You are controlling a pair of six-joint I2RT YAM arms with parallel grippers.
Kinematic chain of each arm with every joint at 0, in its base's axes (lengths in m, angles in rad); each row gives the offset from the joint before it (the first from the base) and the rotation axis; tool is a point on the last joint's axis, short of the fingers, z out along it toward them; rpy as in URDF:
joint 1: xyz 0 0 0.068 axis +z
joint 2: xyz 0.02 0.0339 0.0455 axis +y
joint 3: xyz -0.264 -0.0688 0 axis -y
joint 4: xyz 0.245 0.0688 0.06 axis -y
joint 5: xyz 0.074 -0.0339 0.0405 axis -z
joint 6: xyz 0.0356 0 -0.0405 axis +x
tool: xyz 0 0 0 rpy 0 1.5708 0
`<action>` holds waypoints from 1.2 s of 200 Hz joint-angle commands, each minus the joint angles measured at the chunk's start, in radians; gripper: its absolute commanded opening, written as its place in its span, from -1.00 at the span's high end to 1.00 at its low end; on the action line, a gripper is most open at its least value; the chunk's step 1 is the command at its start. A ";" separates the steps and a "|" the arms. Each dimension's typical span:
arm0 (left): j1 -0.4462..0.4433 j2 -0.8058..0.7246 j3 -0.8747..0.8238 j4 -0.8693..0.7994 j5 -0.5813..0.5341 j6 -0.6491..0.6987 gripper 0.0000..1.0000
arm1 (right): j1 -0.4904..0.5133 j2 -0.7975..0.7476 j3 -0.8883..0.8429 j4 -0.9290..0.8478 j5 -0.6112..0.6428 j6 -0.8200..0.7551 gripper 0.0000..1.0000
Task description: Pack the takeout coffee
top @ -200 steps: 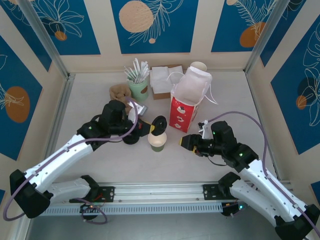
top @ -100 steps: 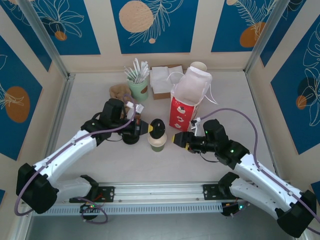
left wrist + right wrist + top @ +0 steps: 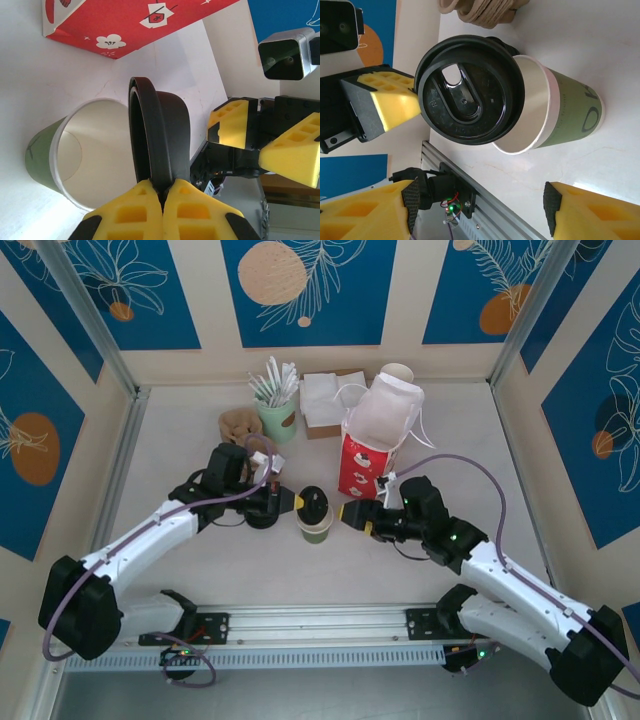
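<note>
Blue-and-cream panels printed with leaves and orange discs wall in a pale table [image 3: 170, 430], and the two arms reach inward from its near edge. Near the middle of the table stands the takeout coffee cup [image 3: 316, 528], olive green and upright. It is close to the red paper bag [image 3: 368, 462], to the bag's left and nearer the arms, with a gap between them. The bag stands open, its white handles loose at the top.

The left pincer [image 3: 292, 501] comes in from the cup's left, its yellow fingers [image 3: 135, 205] closed tight on the edge of the black lid [image 3: 161, 135]. From the left wrist, the lid is seen edge-on, standing across the cup's open mouth, with the white inside of the cup bare beside it. From the right wrist, the lid's face with its sip opening covers part of the rim at a tilt, and the rest of the mouth shows uncovered. The lid is not seated flat.

The right pincer [image 3: 354, 516] lies just right of the cup and points at it. Its jaws stand wide apart and hold nothing. In its own wrist view the cup and lid lie ahead of the two fingers, not between them.

At the back of the table stands a pale mint cup [image 3: 279, 420] full of white sticks. A stack of white napkins [image 3: 322, 398] sits to its right and a brown cardboard piece [image 3: 238, 424] to its left.
</note>
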 commanded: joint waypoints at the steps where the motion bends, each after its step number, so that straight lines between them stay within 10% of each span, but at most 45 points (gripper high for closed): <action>1: 0.020 0.012 -0.018 0.042 0.045 -0.015 0.94 | -0.006 0.023 -0.010 0.048 -0.018 -0.017 -0.37; 240: 0.046 0.113 -0.072 0.058 0.057 -0.015 0.53 | 0.081 0.260 0.058 0.137 0.117 -0.014 -0.40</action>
